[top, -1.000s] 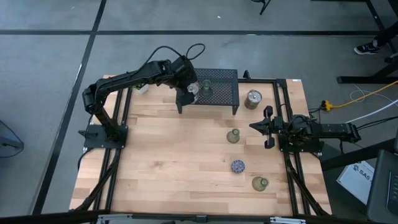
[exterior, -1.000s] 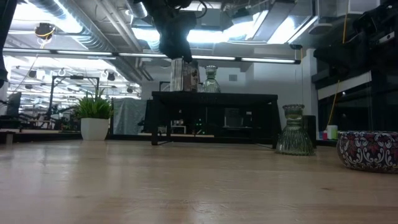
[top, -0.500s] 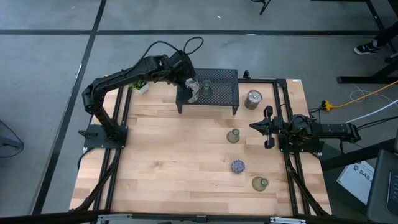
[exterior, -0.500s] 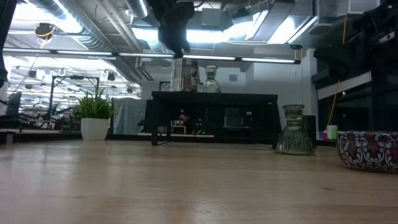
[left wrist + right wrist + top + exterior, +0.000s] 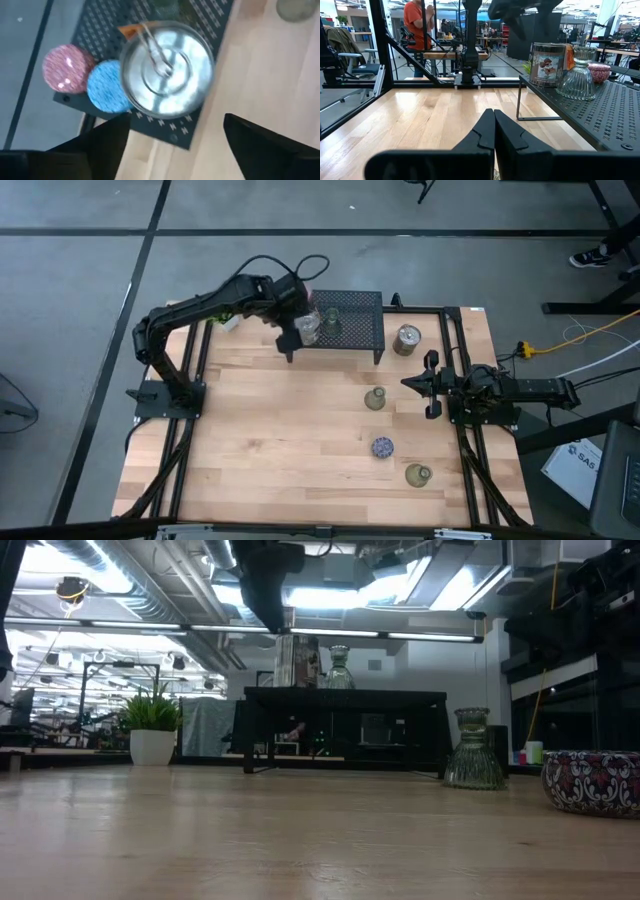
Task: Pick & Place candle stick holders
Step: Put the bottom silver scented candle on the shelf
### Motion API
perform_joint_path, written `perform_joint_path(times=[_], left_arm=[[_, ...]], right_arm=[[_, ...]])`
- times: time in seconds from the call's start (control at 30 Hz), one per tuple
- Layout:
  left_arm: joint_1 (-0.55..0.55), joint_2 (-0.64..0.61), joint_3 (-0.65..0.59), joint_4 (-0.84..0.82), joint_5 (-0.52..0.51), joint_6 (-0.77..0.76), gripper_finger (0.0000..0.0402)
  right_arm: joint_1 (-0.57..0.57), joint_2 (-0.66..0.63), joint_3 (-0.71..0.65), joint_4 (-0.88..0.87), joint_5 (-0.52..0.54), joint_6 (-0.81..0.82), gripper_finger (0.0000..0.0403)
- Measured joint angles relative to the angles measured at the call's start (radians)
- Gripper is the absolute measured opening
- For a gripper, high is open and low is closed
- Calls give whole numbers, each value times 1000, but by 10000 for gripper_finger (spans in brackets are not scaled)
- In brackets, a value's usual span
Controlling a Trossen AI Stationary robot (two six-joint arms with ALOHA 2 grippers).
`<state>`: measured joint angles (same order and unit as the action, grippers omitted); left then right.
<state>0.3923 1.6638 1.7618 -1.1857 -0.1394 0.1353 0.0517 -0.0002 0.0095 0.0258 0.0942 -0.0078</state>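
Observation:
A black mesh rack [image 5: 345,320] stands at the table's far edge. On its left end stand a shiny silver holder [image 5: 167,75], a light blue one [image 5: 107,93] and a pink one [image 5: 67,68]; a clear glass holder [image 5: 331,323] stands beside them. My left gripper [image 5: 292,330] hovers open above the rack's left end, beside the silver holder, touching nothing; it also shows in the left wrist view [image 5: 176,122]. My right gripper [image 5: 432,384] waits shut and empty at the table's right side. An olive glass holder [image 5: 375,399], a speckled dark blue one [image 5: 382,447] and another olive one [image 5: 418,474] stand on the table.
A silver tin [image 5: 406,339] stands on the table just right of the rack. A small potted plant [image 5: 153,730] stands at the far left. The table's left half and near part are bare wood [image 5: 270,440]. A person [image 5: 422,30] stands in the room beyond the table.
My left gripper has risen a little off the silver holder's top and shifted toward the table's left edge. The silver holder has stayed upright on the rack's left end.

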Motion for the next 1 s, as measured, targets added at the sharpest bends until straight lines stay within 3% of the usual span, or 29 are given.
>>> perform_joint_path(times=[0.47,0.7,1.0], left_arm=[[9,2,-54,-15,-2,99,180],[16,17,-53,-7,-106,244,100],[16,30,-54,-4,-72,245,14]], right_arm=[[0,0,0,0,0,0,0],[0,0,0,0,0,0,0],[0,0,0,0,0,0,0]])
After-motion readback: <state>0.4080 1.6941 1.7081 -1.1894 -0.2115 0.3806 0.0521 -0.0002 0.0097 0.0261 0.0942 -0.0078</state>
